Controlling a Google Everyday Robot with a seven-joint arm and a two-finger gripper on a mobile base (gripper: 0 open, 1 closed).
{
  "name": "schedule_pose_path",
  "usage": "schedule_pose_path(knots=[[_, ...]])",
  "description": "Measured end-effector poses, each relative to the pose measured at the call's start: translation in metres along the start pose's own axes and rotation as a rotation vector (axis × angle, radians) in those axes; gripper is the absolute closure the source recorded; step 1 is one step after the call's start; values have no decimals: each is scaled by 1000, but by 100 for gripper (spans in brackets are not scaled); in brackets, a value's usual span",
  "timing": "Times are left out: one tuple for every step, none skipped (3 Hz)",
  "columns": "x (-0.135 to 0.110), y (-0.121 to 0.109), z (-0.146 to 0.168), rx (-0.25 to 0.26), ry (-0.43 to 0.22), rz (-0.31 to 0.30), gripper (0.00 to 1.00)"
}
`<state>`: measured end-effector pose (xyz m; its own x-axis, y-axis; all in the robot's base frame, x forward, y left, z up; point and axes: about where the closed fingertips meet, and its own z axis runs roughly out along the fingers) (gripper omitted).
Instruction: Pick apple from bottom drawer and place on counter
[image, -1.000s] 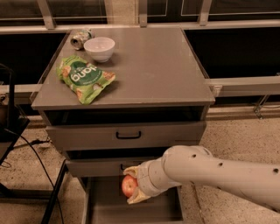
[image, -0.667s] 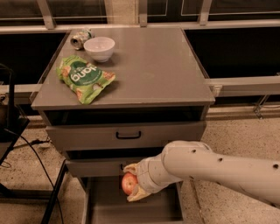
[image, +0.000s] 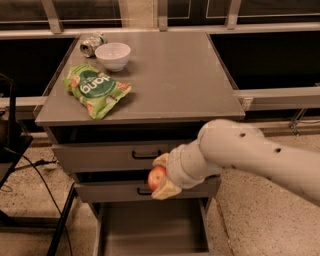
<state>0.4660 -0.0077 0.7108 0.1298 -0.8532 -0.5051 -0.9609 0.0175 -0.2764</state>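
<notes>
Gripper: the gripper (image: 159, 177) is in front of the cabinet face, level with the middle drawer (image: 115, 191). Its tan fingers (image: 162, 160) pinch the apple, one above and one below.
Apple: the red apple (image: 156, 176) is held clear of the bottom drawer. It hangs over that drawer's back edge, in front of the middle drawer's handle.
Bottom drawer: the bottom drawer (image: 150, 230) is pulled out with its grey floor showing. There are side walls left and right, and the front is cut off by the lower frame edge.
Arm: the white arm (image: 250, 152) enters from the right, crossing the cabinet's right front corner.
Counter: the counter (image: 180, 75) is above the gripper. Its front lip overhangs the top drawer (image: 100, 157).
Counter, left side: a green snack bag (image: 96, 89) lies near the front-left edge. A white bowl (image: 113, 55) and a can (image: 92, 44) on its side sit close together at the back-left corner.
Open room: grey surface shows from the counter's centre to its right and front edges.
Floor, left: cables (image: 35, 167) lie beside the cabinet.
</notes>
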Motion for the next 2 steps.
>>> schedule_pose_path(knots=[[-12,-25,-32,84,-64,109,100],[-13,-26,-34,90,-72,110,100]])
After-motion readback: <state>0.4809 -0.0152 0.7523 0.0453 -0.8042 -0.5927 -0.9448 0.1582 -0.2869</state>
